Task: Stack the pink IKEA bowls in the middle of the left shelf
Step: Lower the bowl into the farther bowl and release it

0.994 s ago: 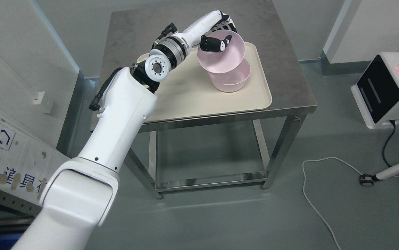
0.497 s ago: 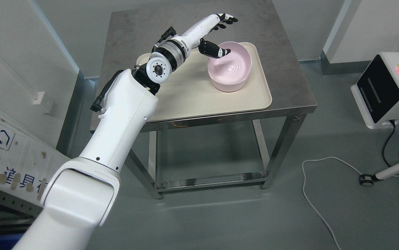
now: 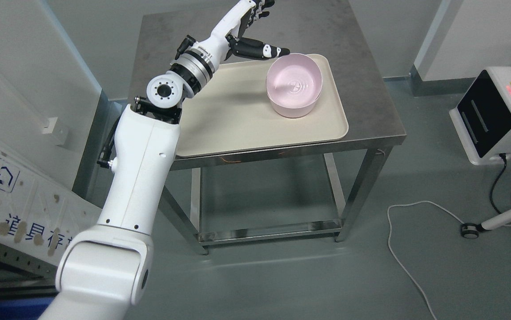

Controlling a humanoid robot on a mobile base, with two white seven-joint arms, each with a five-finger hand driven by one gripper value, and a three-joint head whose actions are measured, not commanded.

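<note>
Two pink bowls (image 3: 294,86) sit nested, one inside the other, upright on the right part of a beige tray (image 3: 237,120). The tray lies on a steel table (image 3: 362,89). My left hand (image 3: 259,26) is raised above the tray's far left side, apart from the bowls. Its fingers are spread and hold nothing, and the thumb (image 3: 264,50) points toward the bowls' rim. My left arm (image 3: 144,151) reaches in from the lower left. The right arm is out of view.
A white machine with a black panel (image 3: 491,115) stands on the floor at right, with cables (image 3: 406,249) trailing across the floor. A white crate (image 3: 10,200) leans at the lower left. A white wall panel (image 3: 15,66) is at left.
One second ago my left hand held the upper bowl tilted over the lower one. The bowl has dropped into the lower bowl, and the hand has let go, opened and pulled up and left.
</note>
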